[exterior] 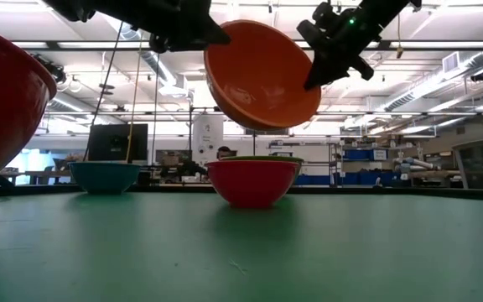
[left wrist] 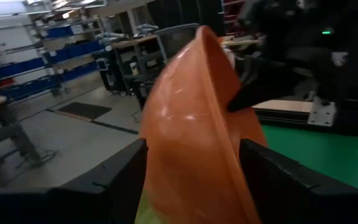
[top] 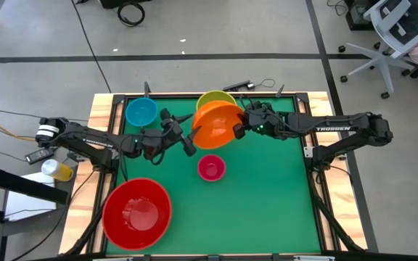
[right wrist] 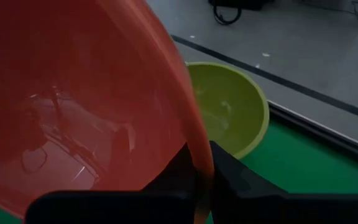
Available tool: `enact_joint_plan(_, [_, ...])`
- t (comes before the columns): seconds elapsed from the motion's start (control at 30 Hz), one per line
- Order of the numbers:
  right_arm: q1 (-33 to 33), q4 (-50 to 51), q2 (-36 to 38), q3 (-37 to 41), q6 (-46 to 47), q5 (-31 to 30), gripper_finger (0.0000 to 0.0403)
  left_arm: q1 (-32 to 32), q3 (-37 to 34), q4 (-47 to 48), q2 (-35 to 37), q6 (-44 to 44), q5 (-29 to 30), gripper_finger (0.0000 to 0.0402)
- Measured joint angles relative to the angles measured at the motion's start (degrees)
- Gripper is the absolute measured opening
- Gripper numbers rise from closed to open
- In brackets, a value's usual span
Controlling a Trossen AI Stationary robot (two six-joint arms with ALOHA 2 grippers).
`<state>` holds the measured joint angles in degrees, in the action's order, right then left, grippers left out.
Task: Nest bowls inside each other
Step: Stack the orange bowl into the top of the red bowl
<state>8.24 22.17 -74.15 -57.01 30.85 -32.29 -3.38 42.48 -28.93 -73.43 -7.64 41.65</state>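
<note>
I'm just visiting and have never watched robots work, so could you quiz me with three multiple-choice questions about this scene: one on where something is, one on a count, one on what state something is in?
1. Where does the red bowl sit?
A. near the table's front left corner
B. at the back right corner
C. inside the blue bowl

2. How many bowls are in sight?
A. three
B. five
C. seven

3. What state is the orange bowl in?
A. flat on the table
B. upside down on the floor
C. lifted and tilted

Answers:
1. A: the high view shows it at front left.
2. B: red, orange, yellow-green bowl, blue bowl, pink bowl.
3. C: the low view shows it in the air, the right gripper pinching its rim, the left gripper around its opposite edge.
</note>
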Motion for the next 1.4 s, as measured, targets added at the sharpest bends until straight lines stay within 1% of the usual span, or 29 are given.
enact_joint_plan(0.1, [-0.52, -0.3, 0.06, 0.0, 0.04, -1.57, 0.0026, 0.41, 0.0, 0.02, 0.0, -0.31, 2.51, 0.0229])
enact_joint_plan(0.23, [-1.48, -1.5, 0.18, 0.0, 0.1, -2.85, 0.0032, 0.38, 0.04, -0.04, 0.0, -1.48, 4.16, 0.0167])
enact_joint_plan(0.43, [-3.4, -2.68, 0.22, 0.0, 0.14, -2.08, 0.008, 1.29, 0.04, 0.16, 0.02, -2.43, 8.36, 0.0044])
enact_joint_plan(0.5, [-4.16, -3.74, 0.24, 0.0, -0.2, -1.5, 0.01, 1.29, 0.04, 1.21, 0.02, -2.02, 10.64, 0.0016])
enact_joint_plan(0.57, [-4.97, -4.71, 0.29, 0.0, -1.3, -1.92, 0.0118, 1.23, 0.04, 2.15, 0.02, -1.26, 12.43, 0.0012])
enact_joint_plan(0.67, [-6.37, -5.76, 1.37, 0.0, -5.68, -5.8, 0.0142, 1.07, 0.04, 3.7, 0.55, 0.01, 13.89, 0.0009])
enact_joint_plan(0.77, [-8.21, -8.28, 3.63, 0.0, -13.9, -9.89, 0.016, 1.69, 0.24, 4.21, 2.45, 0.07, 13.12, 0.0009])
enact_joint_plan(0.83, [-9.66, -10.78, 5.4, -0.01, -20.62, -11.38, 0.017, 2.68, 0.26, 5.69, 4.28, 0.19, 11.99, 0.0009])
enact_joint_plan(0.9, [-11.12, -12.15, 7.46, 0.03, -27.4, -14.08, 0.0177, 4.56, 0.24, 9.41, 5.98, -1.18, 13.32, 0.0009])
enact_joint_plan(0.97, [-12.13, -16.91, 9.61, -0.21, -32.53, -14.04, 0.0184, 6.75, 0.44, 14.53, 7.05, -1.33, 13.63, 0.0008])
enact_joint_plan(1.0, [-12.46, -18.47, 10.59, 0.02, -34.76, -12.93, 0.0187, 7.83, 0.68, 16.68, 7.06, -0.87, 13.8, 0.0008])
enact_joint_plan(1.07, [-12.65, -20.61, 12.87, 1.21, -38.46, -8.1, 0.0192, 10.27, 0.92, 19.27, 7.21, 0.32, 12.89, 0.0008])
enact_joint_plan(1.13, [-12.36, -21.47, 15.45, 2.7, -39.97, -3.25, 0.0198, 12.2, 1.07, 21.5, 7.33, 0.98, 11.41, 0.0008])
enact_joint_plan(1.2, [-10.84, -22.07, 17.7, 4.23, -41.15, 0.13, 0.0201, 14.06, 1.04, 23.74, 7.35, 1.71, 10.27, 0.0008])
enact_joint_plan(1.3, [-7.99, -22.72, 18.49, 6.1, -43.68, 3.76, 0.0201, 16.97, 1.05, 24.75, 8.25, 3.42, 6.79, 0.0008])
enact_joint_plan(1.33, [-7.05, -22.72, 18.08, 6.14, -44.63, 4.85, 0.02, 18.07, 1.6, 26.58, 9.0, 4.7, 5.31, 0.0008])
enact_joint_plan(1.4, [-5.54, -22.79, 16.99, 5.44, -46.72, 6.4, 0.02, 20.46, 4.91, 33.79, 10.67, 8.81, 1.02, 0.0008])
